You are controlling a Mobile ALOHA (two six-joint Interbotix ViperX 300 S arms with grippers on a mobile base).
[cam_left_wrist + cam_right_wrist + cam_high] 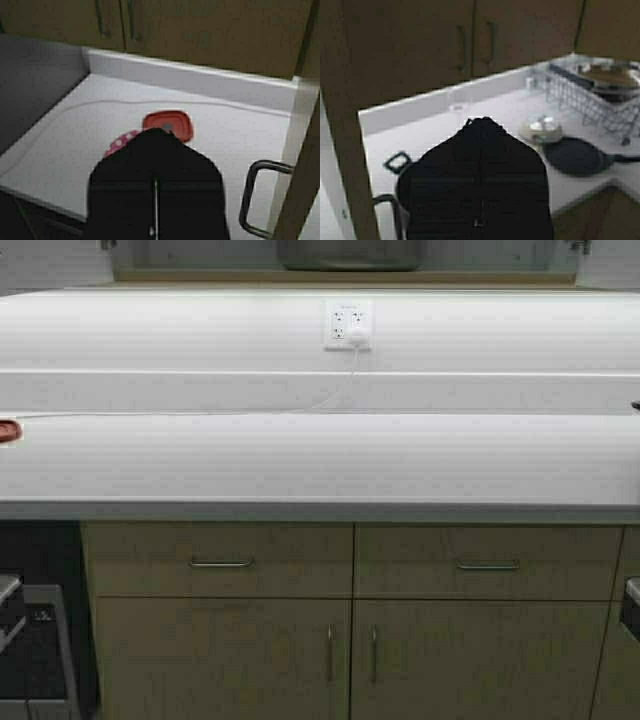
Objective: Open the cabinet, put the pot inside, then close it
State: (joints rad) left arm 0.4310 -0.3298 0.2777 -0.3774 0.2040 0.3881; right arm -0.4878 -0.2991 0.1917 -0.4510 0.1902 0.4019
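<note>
Pot (350, 254) up in cabinet (301, 150) at centre, doors open, left claw (157, 132) by left door handle (257, 200), right claw (482, 121) over worktop (445, 130), both grips can't tell; step prob. closing, next needs doors pushed shut.

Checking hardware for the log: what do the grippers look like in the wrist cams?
Both look alike. The left gripper is a matte black wedge, broad at the base and narrowing to the tip, with a thin seam down its middle. The right gripper has the same black tapered shape and centre seam. No markings or cables show. Parts of both arms appear at the side edges of the high view.
</note>
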